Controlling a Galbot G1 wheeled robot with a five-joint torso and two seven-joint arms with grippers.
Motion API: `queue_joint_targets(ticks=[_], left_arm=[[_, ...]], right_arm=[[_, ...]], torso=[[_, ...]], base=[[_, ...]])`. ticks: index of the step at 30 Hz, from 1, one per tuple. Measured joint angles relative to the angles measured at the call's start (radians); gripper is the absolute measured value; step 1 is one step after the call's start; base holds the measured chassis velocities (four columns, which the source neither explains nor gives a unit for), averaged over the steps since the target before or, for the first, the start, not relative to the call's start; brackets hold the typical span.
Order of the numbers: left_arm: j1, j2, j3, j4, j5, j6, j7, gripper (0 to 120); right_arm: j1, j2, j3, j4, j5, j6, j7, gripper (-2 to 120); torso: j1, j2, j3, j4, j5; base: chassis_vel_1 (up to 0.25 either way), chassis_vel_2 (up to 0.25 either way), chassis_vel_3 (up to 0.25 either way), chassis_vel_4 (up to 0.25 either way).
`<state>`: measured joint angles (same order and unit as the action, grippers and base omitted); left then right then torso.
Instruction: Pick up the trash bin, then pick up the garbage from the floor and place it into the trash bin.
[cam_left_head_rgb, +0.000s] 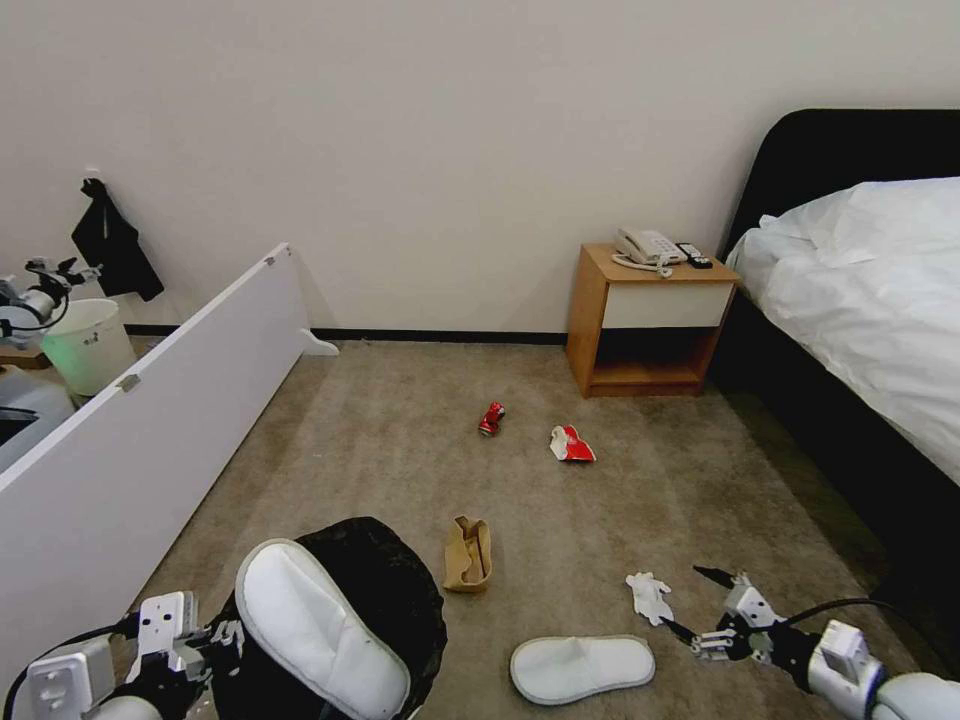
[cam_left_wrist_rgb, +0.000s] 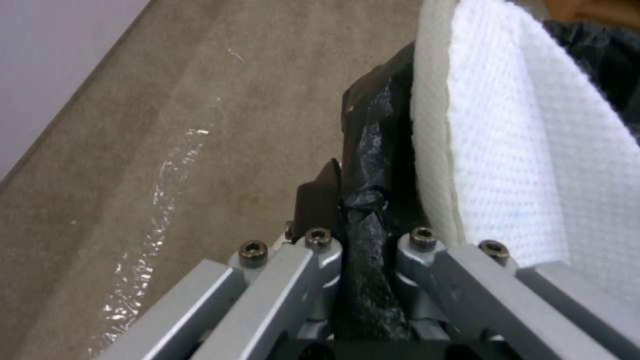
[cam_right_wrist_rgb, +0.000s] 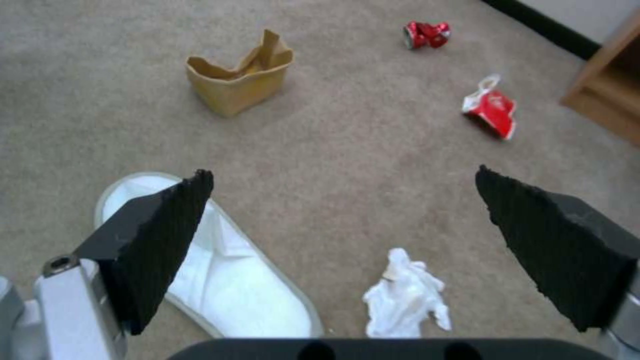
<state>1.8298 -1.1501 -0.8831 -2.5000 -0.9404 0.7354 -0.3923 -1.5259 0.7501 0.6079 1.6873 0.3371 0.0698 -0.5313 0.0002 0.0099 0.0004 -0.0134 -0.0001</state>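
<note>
1. Trash bin (cam_left_head_rgb: 390, 590): lined with a black bag, located at the lower left of the head view, with its rim pinched by the left gripper (cam_left_wrist_rgb: 363, 235).
2. Bin contents: one white slipper (cam_left_head_rgb: 315, 630) lies across the opening, partly protruding above the rim. Any items beneath it cannot be made out.
3. Progress, as judged from the current layout: the bin pickup appears complete and one slipper is deposited. Most garbage remains on the floor (cam_left_head_rgb: 620, 500).
4. Remaining items on the carpet:
   - second slipper (cam_left_head_rgb: 583, 668), nearest the robot;
   - crumpled tissue (cam_left_head_rgb: 650, 596), just beside that slipper;
   - brown paper bag (cam_left_head_rgb: 468, 553), near the bin;
   - red-and-white wrapper (cam_left_head_rgb: 571, 444) and crushed red can (cam_left_head_rgb: 491, 418), farther out, toward the nightstand (cam_left_head_rgb: 650, 320).
5. Right gripper (cam_left_head_rgb: 707, 604): spread wide, holding nothing, positioned above the floor close to the tissue and the second slipper.
6. Paper bag: open-topped; its contents cannot be determined.
</note>
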Motion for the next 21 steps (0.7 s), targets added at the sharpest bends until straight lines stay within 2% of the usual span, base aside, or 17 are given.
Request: queue_joint_targets(ticks=[5,8,15,21], left_arm=[[0.002,-0.005,0.001,0.000,0.007,0.000,0.000,4],[0.007,-0.009,-0.001,0.000,0.014,0.000,0.000,4],[0.008,-0.009,-0.001,0.000,0.020,0.000,0.000,4],[0.007,-0.008,-0.001,0.000,0.021,0.000,0.000,4]], right_arm=[[0.075,-0.001,-0.090,-0.044,0.002,0.016,-0.012,100],[0.146,0.038,-0.184,-0.104,-0.003,0.029,-0.018,100],[0.209,0.102,-0.295,-0.193,-0.067,0.044,-0.017,100],[0.248,0.115,-0.347,-0.236,-0.090,0.053,-0.017,100]], torso=[[0.000,0.000,0.000,0.0002,0.0000],[0.000,0.000,0.000,0.0002,0.0003],[0.000,0.000,0.000,0.0001,0.0000],[0.000,0.000,0.000,0.0001,0.0001]], base=[[0.000,0.000,0.000,0.000],[0.000,0.000,0.000,0.000],[0.000,0.000,0.000,0.000],[0.000,0.000,0.000,0.000]])
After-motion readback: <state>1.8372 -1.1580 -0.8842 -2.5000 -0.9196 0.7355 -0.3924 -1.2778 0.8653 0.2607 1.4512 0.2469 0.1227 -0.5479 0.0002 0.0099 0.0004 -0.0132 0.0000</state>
